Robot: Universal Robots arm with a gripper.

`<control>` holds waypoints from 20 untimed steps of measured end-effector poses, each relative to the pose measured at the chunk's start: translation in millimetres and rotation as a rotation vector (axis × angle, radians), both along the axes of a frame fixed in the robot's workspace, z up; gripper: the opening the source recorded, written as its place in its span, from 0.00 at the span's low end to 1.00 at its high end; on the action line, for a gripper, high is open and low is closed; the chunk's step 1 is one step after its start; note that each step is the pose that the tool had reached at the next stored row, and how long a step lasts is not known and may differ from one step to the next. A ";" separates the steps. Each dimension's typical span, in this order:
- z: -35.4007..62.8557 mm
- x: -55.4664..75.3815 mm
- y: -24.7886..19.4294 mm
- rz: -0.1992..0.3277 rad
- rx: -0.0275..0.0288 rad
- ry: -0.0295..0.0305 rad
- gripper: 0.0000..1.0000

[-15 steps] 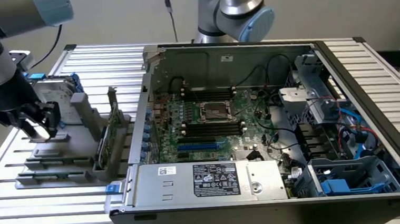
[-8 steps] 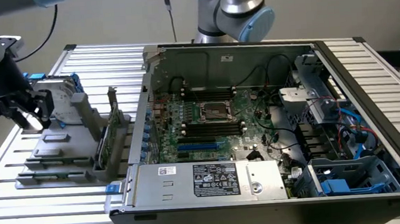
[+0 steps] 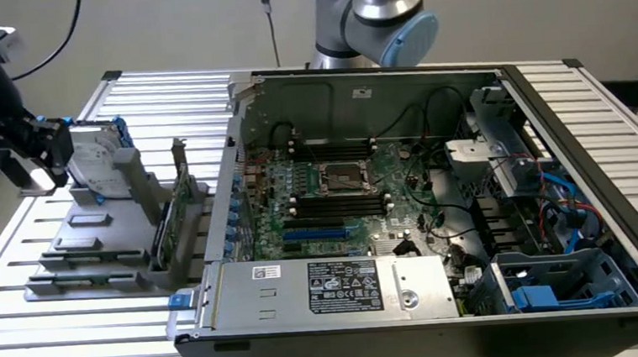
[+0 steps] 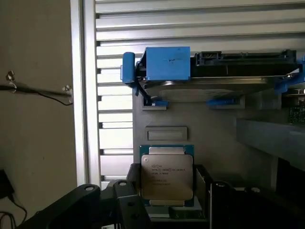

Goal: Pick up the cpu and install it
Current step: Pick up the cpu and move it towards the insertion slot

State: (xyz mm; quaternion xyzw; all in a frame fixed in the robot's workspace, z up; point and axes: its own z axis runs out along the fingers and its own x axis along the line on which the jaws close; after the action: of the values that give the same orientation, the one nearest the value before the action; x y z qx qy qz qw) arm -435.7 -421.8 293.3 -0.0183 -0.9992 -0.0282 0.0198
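The cpu [image 4: 167, 176], a flat square chip with a silver top and a green rim, sits between my gripper's [image 4: 169, 202] two black fingers [image 4: 127, 198], which press on its opposite edges. In the exterior view my gripper [image 3: 32, 169] hangs above the left end of the grey parts stand [image 3: 88, 245], with the cpu [image 3: 40, 179] as a bright patch at its tips. The cpu looks raised clear of the stand's small empty holder [image 4: 167, 133]. The metal-framed socket [image 3: 342, 177] lies in the middle of the motherboard, well to the exterior view's right of my gripper.
A hard drive with blue rails [image 3: 99, 160] [image 4: 214, 76] stands on edge in the stand just beyond my gripper. A card [image 3: 180, 205] stands upright beside the open computer case [image 3: 239, 150]. The slatted table's edge [image 4: 88, 95] runs close by.
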 end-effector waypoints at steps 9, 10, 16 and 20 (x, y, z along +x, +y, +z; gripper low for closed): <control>40.9 1.2 0.1 0.003 0.0000 0.0000 0.55; 45.3 2.4 0.2 0.003 0.0001 -0.0002 0.55; 70.0 18.8 2.8 0.003 0.0001 -0.0001 0.55; 76.5 31.1 4.3 0.003 0.0001 0.0049 0.55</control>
State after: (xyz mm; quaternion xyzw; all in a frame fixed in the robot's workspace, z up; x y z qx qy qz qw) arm -404.7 -417.5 369.9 -0.0168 -0.9992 -0.0282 0.0223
